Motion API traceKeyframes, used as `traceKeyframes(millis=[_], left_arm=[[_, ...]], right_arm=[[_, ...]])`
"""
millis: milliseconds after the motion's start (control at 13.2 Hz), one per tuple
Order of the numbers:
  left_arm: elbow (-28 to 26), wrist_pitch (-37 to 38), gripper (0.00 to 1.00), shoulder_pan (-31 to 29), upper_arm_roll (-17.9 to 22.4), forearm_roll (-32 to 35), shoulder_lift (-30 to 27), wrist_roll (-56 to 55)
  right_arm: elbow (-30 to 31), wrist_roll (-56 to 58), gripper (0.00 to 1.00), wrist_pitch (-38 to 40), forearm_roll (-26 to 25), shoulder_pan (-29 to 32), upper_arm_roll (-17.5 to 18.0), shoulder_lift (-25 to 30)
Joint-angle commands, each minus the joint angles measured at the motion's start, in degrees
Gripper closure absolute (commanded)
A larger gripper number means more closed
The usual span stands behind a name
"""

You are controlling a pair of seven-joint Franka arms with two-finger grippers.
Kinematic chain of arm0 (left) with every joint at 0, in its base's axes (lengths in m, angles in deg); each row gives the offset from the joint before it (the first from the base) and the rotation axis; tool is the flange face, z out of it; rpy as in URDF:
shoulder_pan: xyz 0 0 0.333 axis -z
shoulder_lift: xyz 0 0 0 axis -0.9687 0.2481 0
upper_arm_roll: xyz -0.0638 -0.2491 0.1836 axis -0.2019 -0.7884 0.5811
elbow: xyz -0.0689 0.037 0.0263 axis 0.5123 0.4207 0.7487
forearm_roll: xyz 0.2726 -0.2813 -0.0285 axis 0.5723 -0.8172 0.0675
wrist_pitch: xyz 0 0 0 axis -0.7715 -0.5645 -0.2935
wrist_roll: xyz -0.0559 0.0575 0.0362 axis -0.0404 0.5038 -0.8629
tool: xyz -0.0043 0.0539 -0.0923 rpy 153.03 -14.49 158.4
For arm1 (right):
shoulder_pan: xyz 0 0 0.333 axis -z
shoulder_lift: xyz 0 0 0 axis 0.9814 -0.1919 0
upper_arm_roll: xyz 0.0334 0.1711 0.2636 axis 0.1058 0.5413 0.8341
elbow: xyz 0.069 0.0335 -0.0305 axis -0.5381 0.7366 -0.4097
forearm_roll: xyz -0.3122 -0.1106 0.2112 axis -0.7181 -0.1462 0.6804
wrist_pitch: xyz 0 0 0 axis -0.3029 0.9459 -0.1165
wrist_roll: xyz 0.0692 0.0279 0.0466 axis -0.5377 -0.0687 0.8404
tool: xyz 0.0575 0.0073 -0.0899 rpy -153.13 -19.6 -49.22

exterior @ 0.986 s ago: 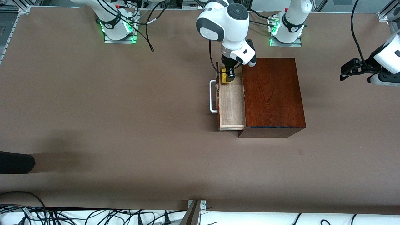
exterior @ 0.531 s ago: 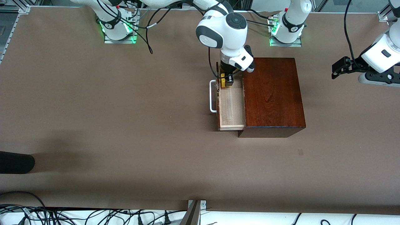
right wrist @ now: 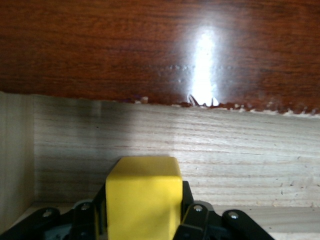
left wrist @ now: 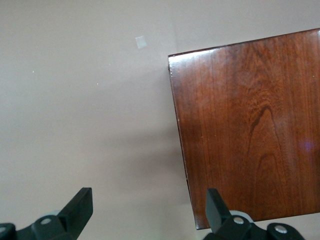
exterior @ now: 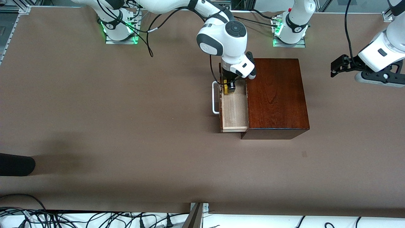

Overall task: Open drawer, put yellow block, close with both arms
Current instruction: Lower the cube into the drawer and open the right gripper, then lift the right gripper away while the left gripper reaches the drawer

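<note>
The drawer (exterior: 234,111) stands pulled out of the dark glossy wooden box (exterior: 277,95), its white bar handle (exterior: 215,98) toward the right arm's end of the table. My right gripper (exterior: 228,87) is down in the drawer's end nearest the bases, shut on the yellow block (exterior: 226,87). In the right wrist view the yellow block (right wrist: 143,195) sits between the black fingers (right wrist: 197,217), just above the pale tray floor (right wrist: 235,150). My left gripper (exterior: 337,67) hangs open over the bare table beside the box (left wrist: 250,125), with nothing between its fingers (left wrist: 80,202).
A small pale tape mark (exterior: 304,154) lies on the brown table nearer the front camera than the box. A black rounded object (exterior: 15,164) pokes in at the right arm's end of the table. Cables (exterior: 95,218) run along the front edge.
My right gripper has lowered with the yellow block into the drawer. The left gripper has drifted toward the box.
</note>
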Motion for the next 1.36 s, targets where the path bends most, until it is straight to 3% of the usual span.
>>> traceKeyframes(millis=[0, 379, 455, 531, 910, 1289], left_arm=[[1.40, 1.39, 0.00, -0.02, -1.88, 1.53, -0.42, -1.74], [1.76, 1.65, 0.00, -0.02, -2.68, 1.54, -0.42, -3.15], [1.76, 1.83, 0.00, -0.02, -2.68, 1.54, -0.34, -3.24], [1.76, 1.83, 0.00, -0.02, -2.68, 1.54, -0.33, -3.24], [2.37, 1.83, 0.00, -0.02, -2.68, 1.54, -0.16, -3.77], [2.37, 1.92, 0.00, -0.02, -2.59, 1.45, -0.16, -3.77]], right_arm=[[-1.75, 0.98, 0.93, 0.24, -0.78, 0.12, 0.22, -1.45], [-1.66, 1.07, 0.92, 0.42, -0.87, 0.12, 0.13, -1.89], [-1.66, 0.72, 0.63, 0.77, -0.78, 0.12, 0.13, -1.81], [-1.75, 0.37, 0.01, 0.94, -0.69, 0.12, 0.13, -1.63], [-4.72, 0.19, 0.00, 7.51, -0.25, 0.03, 0.48, 1.44], [-6.85, 0.10, 0.00, 15.60, -0.17, 3.01, 0.30, 9.60]])
